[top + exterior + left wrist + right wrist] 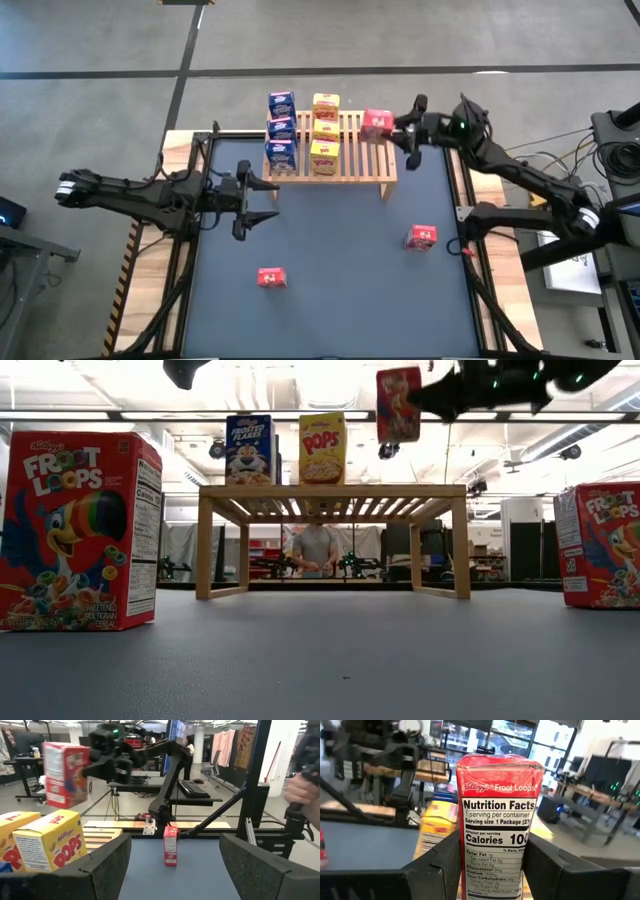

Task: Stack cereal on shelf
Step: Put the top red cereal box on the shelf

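Observation:
The wooden slatted shelf [350, 165] [330, 492] stands at the table's far middle. On its left part stand three blue cereal boxes [281, 130] and three yellow ones [325, 130] [47, 842]. My right gripper [398, 128] [492, 870] is shut on a red cereal box [376, 122] [398, 402] [65, 772], held above the shelf's right part. Two more red boxes [271, 277] [421, 237] stand upright on the dark table. My left gripper [268, 200] [172, 870] hovers open and empty at the table's left, pointing level toward the right. My right gripper pinches the red box between its two fingers [445, 865], one on each wide face, with the narrow nutrition-facts side [495, 830] toward the wrist. The fingers come level from the table's right. The box stands upright, lifted clear above the shelf top.
The slats right of the yellow boxes [372, 160] are bare. A person stands beyond the table's far edge [317, 548], and a person's hand [300, 785] shows past the table's right side. Black frame rails [180, 250] run along both table sides.

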